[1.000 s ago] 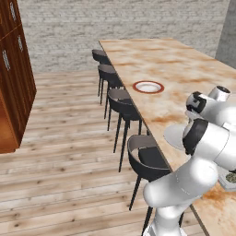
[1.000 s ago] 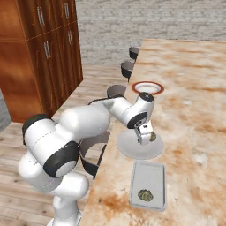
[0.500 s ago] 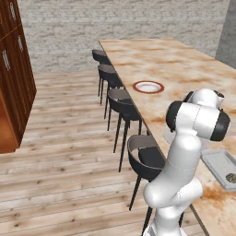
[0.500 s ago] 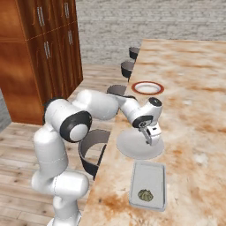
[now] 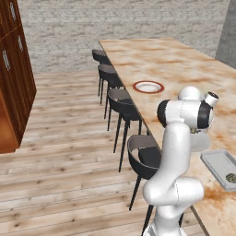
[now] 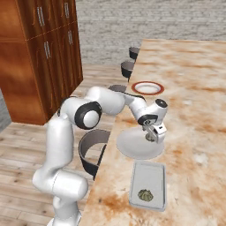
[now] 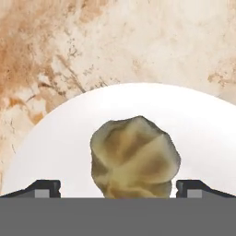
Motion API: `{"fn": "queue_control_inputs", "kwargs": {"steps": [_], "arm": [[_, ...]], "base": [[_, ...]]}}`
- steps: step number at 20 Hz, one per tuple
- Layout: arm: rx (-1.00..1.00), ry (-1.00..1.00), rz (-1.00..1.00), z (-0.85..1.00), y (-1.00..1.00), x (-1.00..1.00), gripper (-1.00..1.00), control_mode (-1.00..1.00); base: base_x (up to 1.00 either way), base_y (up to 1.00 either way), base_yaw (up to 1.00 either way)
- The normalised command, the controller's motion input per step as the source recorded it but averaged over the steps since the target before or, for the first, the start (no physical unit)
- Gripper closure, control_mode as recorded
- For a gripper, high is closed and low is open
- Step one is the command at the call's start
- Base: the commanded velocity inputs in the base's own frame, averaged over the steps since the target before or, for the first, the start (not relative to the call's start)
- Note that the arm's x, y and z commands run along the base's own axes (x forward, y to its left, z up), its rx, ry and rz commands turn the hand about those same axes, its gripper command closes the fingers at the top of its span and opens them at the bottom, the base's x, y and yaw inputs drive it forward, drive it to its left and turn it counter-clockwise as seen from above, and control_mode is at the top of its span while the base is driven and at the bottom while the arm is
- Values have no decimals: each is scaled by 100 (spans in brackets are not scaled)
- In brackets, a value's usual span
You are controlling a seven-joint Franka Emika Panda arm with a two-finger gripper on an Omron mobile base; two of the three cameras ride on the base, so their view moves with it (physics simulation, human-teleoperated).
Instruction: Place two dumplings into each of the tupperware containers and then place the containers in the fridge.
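My gripper (image 6: 154, 136) hangs low over a plain white plate (image 6: 132, 148) near the counter's left edge. It is open. In the hand view a tan pleated dumpling (image 7: 133, 159) lies on the white plate (image 7: 60, 138) between my two fingertips (image 7: 44, 188), which stand wide on either side of it. Just nearer the base sits a pale grey tupperware container (image 6: 148, 178) with one greenish dumpling (image 6: 144, 194) in its near end. The left base view shows the same container (image 5: 216, 163) and its dumpling (image 5: 232, 176). The fridge is out of view.
A round red-rimmed dish (image 6: 148, 88) sits farther along the marble counter (image 6: 198, 79). Dark bar stools (image 5: 120, 103) line the counter's left side. Reddish-brown cabinets (image 6: 44, 53) stand at the far left across the wooden floor.
My arm has swung its elbow up and straightened, while the hand stayed over the white plate and sank a little toward the dumpling. The jaws stayed open.
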Motion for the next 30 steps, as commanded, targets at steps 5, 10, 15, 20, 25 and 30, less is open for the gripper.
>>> {"fn": "queue_control_inputs", "kwargs": {"steps": [5, 10, 15, 20, 25, 30], "arm": [[-6, 0, 2, -36, -6, 34, -100, -100], [-16, 3, 1, -29, 0, 21, 100, -100], [-3, 4, 3, -1, 0, -6, 100, -100], [11, -4, 15, 87, 0, -74, 100, -100], [0, 0, 20, 46, -13, -100, 100, -100], [0, 0, 7, 19, -2, -100, 100, -100]], "base": [[0, 0, 0], [0, 0, 0], [0, 0, 0], [0, 0, 0], [0, 0, 0], [0, 0, 0]]}}
